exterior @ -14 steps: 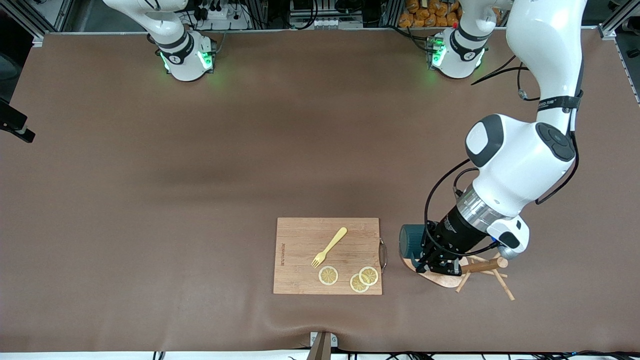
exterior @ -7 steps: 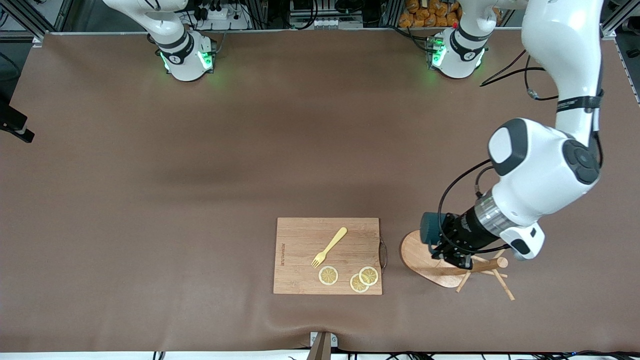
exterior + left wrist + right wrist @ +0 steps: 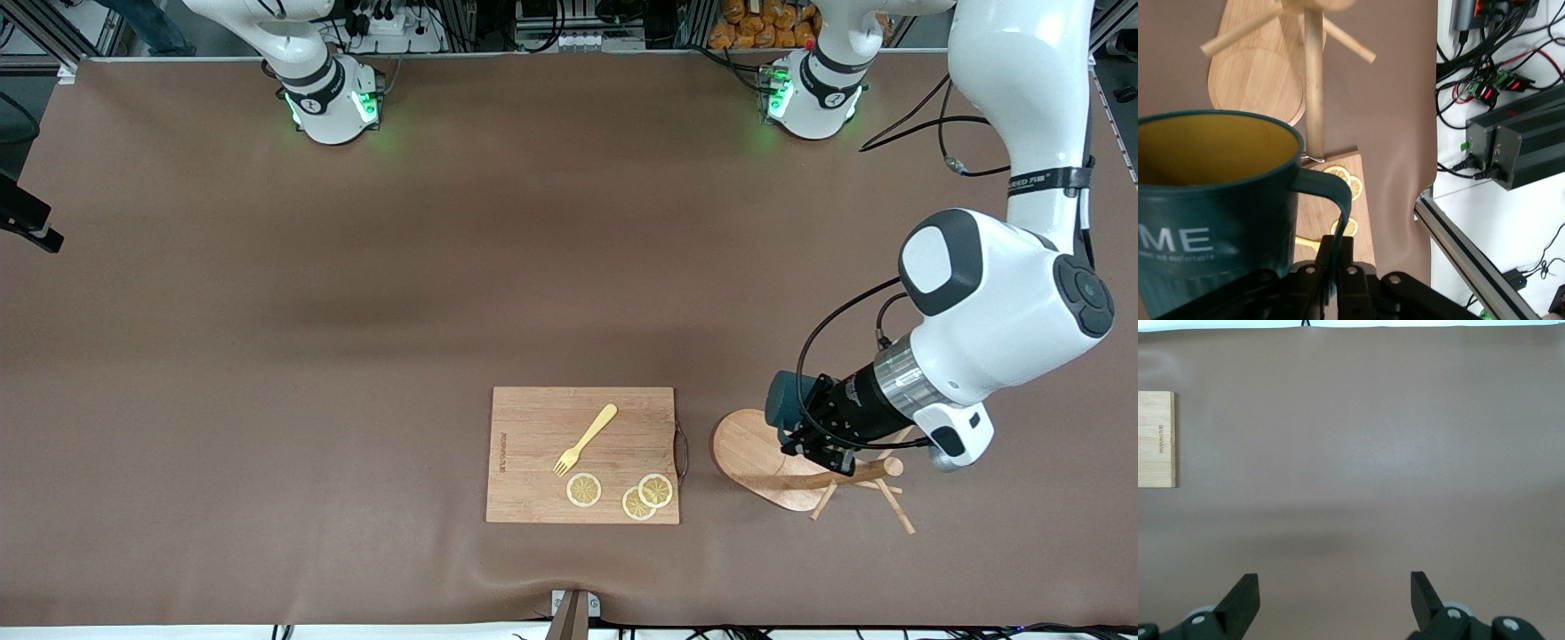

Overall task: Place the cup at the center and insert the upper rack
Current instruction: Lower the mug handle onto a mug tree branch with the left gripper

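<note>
Handling note for the cup: it is a small rigid mug, judged light, with a smooth outer wall that is likely slippery. The side handle is the surest grip point. The left gripper uses it, its fingers pressed together on the handle loop, as the left wrist view shows. The cup hangs in the air with its yellowish mouth tipped sideways. A pinch on a thin handle may let the cup swing, so slow wrist moves are advised.

Location: with the cutting board as dial centre in the front view, the upper rack stands at 3 o'clock, just beside the board's metal handle. The cup is over the 1 o'clock rim of the rack's oval base. The rack appears to stand on that base. Its pole and thin pegs are stiff wood, and the pegs look easy to snap. The pole is the judged hold point. The task's centre placement is not yet done.

The right gripper waits with its fingers spread wide, pinching nothing, over bare table with a board corner in its view.

Surface: a brown mat covers the table and shows a ripple at its 6 o'clock edge. A yellow fork and three lemon slices lie on the board.

Room: cables and electronic boxes crowd the 6 o'clock edge, and a metal frame rail borders the table.
</note>
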